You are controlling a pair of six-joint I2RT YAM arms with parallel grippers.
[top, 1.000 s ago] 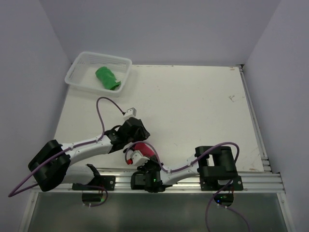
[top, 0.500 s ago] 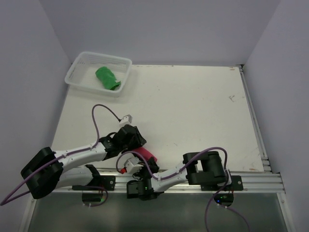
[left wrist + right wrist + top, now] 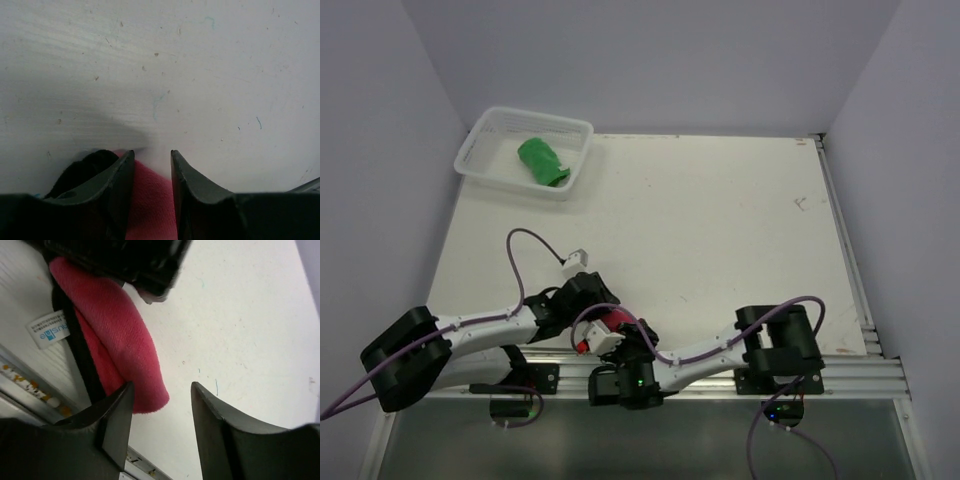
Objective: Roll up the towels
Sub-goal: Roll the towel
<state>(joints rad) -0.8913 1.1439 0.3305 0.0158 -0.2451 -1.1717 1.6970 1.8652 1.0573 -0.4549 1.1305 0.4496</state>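
The red towel [image 3: 613, 320] lies bunched near the table's front edge, between both grippers. In the right wrist view it is a red roll [image 3: 115, 345] with a dark edge and a white label [image 3: 50, 330]. My left gripper [image 3: 152, 155] is shut on the red cloth [image 3: 150, 200], which fills the gap between its fingers. My right gripper [image 3: 162, 390] stands open, the towel's end just touching its left finger [image 3: 112, 425]. The green towel [image 3: 542, 160] lies rolled in the basket, far from both grippers.
The white mesh basket [image 3: 488, 132] stands at the table's back left corner. A metal rail [image 3: 840, 372] runs along the front edge, right below the red towel. Purple cables loop over both arms. Walls close in the left, back and right sides.
My right gripper has opened and let go of the red towel. Its arm has risen slightly. The left gripper keeps hold and has shifted slightly toward the front edge.
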